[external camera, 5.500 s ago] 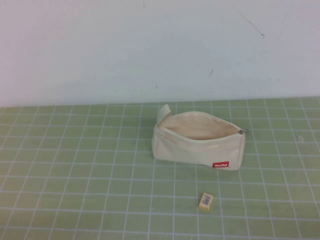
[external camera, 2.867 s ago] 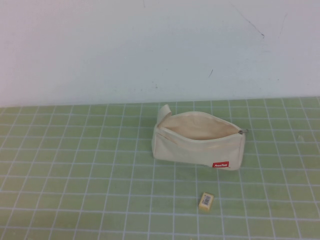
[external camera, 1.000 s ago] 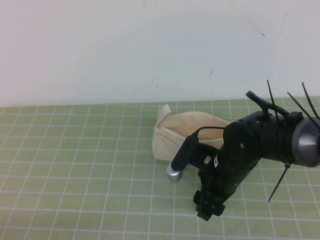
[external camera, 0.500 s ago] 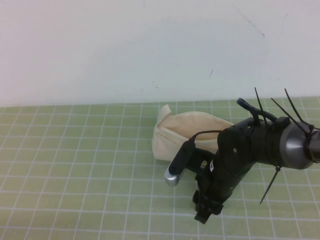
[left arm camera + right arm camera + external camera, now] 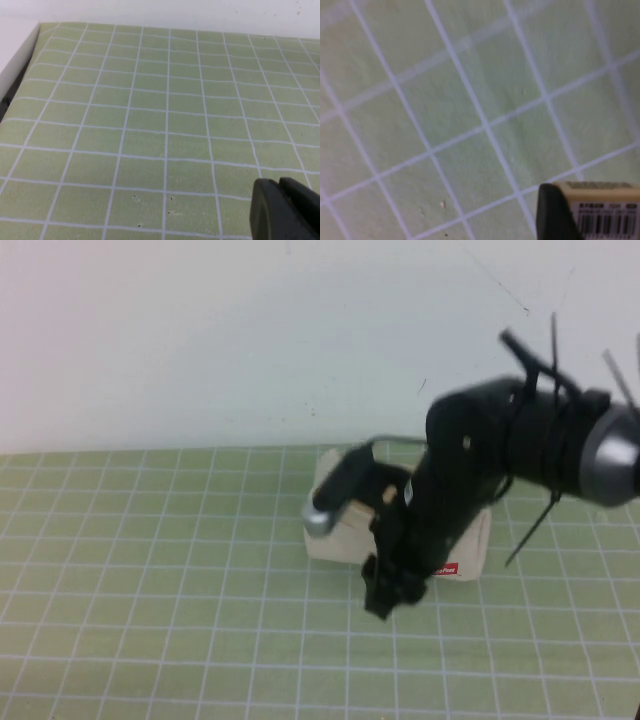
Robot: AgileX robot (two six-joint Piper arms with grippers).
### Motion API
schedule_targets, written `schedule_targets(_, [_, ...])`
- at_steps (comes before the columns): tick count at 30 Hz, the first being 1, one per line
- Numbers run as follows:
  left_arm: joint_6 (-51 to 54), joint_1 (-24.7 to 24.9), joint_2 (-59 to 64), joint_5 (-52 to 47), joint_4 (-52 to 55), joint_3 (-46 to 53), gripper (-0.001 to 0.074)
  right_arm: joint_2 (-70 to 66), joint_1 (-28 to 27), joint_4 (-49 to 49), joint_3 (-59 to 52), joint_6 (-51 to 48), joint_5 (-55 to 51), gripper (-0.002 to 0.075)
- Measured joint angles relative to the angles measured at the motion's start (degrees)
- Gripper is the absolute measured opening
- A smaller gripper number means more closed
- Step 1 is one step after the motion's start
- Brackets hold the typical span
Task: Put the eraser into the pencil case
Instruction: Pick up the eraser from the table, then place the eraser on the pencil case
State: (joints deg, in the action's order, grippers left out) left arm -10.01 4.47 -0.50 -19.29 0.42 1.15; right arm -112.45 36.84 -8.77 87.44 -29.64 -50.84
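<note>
The eraser is sitting between our right gripper's fingers. The right wrist view is showing its yellow-tan sleeve and barcode label pressed against one dark finger, with only green grid under it, so we're carrying it clear of the table. In the high view the eraser itself is hiding behind the arm, and nothing is lying on the grid where the gripper is hanging.

The right gripper is closed on the eraser and pointing down, hovering just in front of the pencil case's near wall, towards its left half. The arm is reaching in from the right and covering most of the pouch. We're seeing only the cream left end, a strip of the near wall on the right and the red tag at the lower right corner. We can't tell from here whether the mouth is open, since the arm is blocking it.

The wrist camera housing is sticking out to the left of the arm, over the pouch's left end.

The left gripper is showing only as a dark tip at the edge of the left wrist view, above bare green grid. Its fingers are closed. It's out of sight in the high view.
</note>
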Motion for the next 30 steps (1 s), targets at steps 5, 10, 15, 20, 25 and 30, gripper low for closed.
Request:
schedule_targets(5, [0.0, 0.0, 0.0, 0.0, 0.0, 0.0, -0.0001, 2.1, 0.0, 1.6, 9.5, -1.2, -2.8, 0.0306])
schedule_targets(10, [0.0, 0.0, 0.0, 0.0, 0.0, 0.0, -0.0001, 2.1, 0.0, 12.7, 13.6, 3.6, 1.6, 0.0306])
schedule_targets(15, [0.0, 0.0, 0.0, 0.0, 0.0, 0.0, -0.0002, 0.2, -0.4, 21.1, 13.7, 13.9, 3.2, 0.0306])
schedule_targets(20, [0.0, 0.0, 0.0, 0.0, 0.0, 0.0, -0.0001, -1.3, -1.0, 21.6, 13.7, 23.0, 4.4, 0.0449])
schedule_targets(25, [0.0, 0.0, 0.0, 0.0, 0.0, 0.0, -0.0001, -1.4, -1.4, 22.0, 16.4, 26.3, 3.2, 0.0484])
schedule_targets(30, [0.0, 0.0, 0.0, 0.0, 0.0, 0.0, -0.0001, -1.4, -1.4, 22.0, 26.2, 25.6, -7.6, 0.0309])
